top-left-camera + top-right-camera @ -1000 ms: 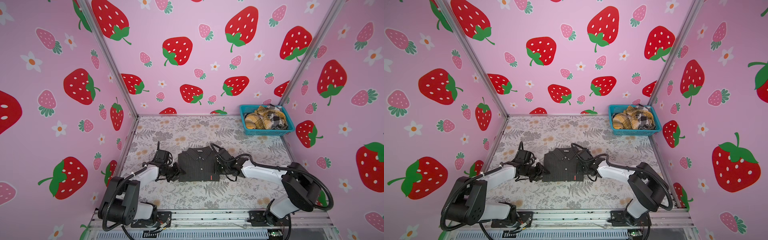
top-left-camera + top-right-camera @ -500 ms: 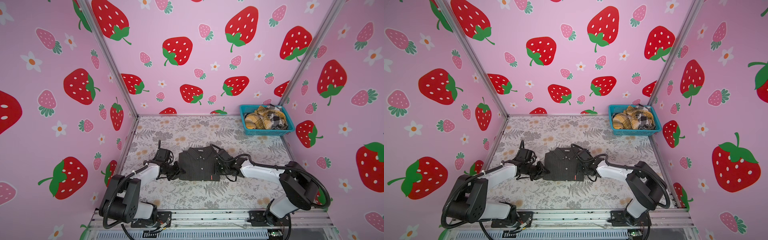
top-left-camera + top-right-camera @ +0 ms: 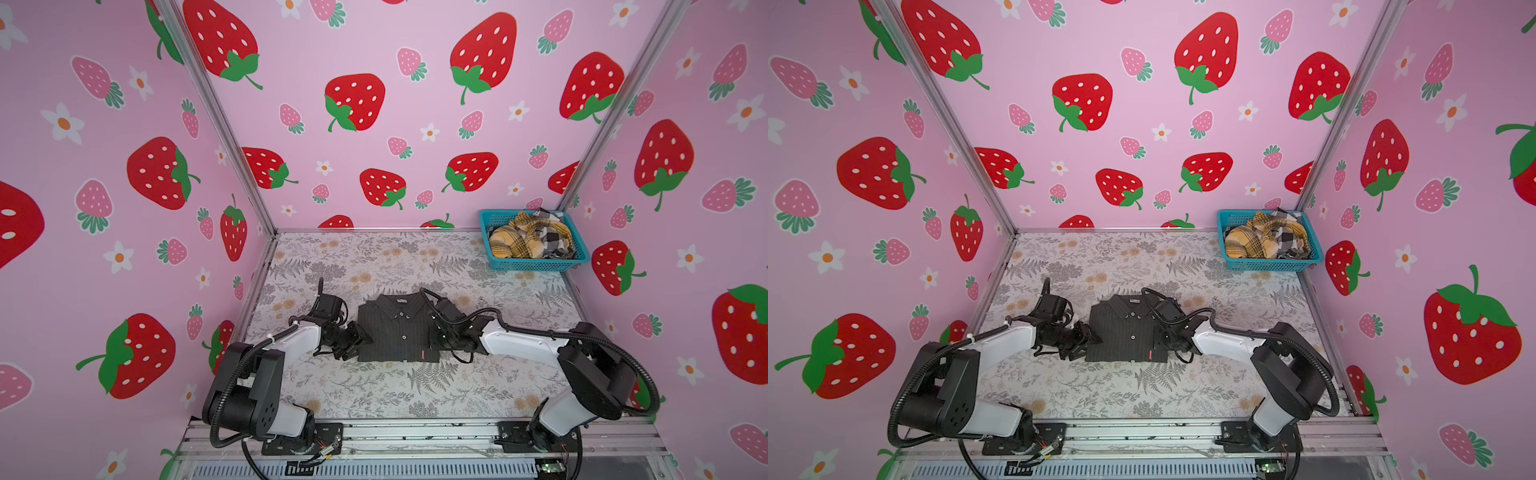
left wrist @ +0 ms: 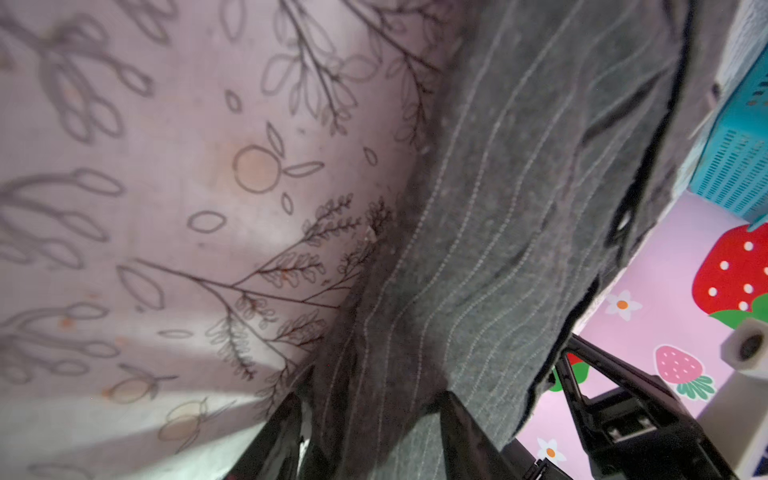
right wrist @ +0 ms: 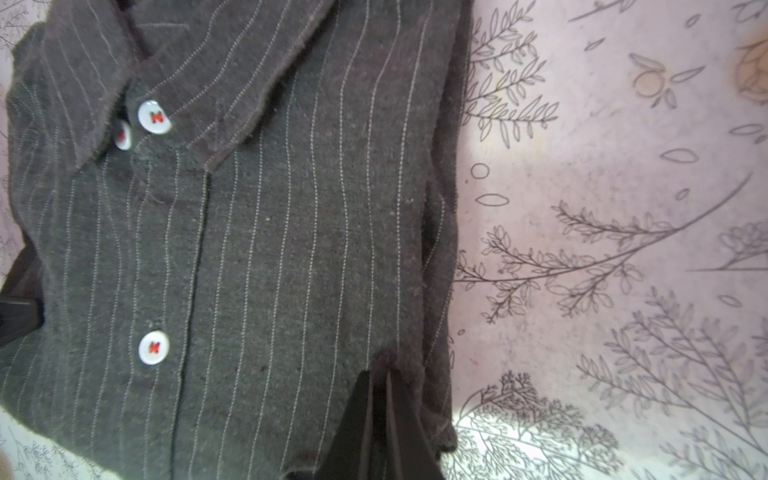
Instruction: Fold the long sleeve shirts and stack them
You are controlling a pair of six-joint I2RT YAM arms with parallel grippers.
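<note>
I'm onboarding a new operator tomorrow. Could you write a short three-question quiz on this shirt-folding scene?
1. Which one lies folded on the table between the arms? A yellow plaid shirt; B charcoal pinstriped shirt; C black-and-white check shirt.
2. True or false: the teal basket holds nothing.
3. Fill in: the right gripper has its jaws ____ on that shirt's side edge.

Key: 1 B; 2 false; 3 shut.

White arm links (image 3: 519, 343), bulky black joints (image 3: 257, 386), ribbed black cables (image 3: 658, 397)
</note>
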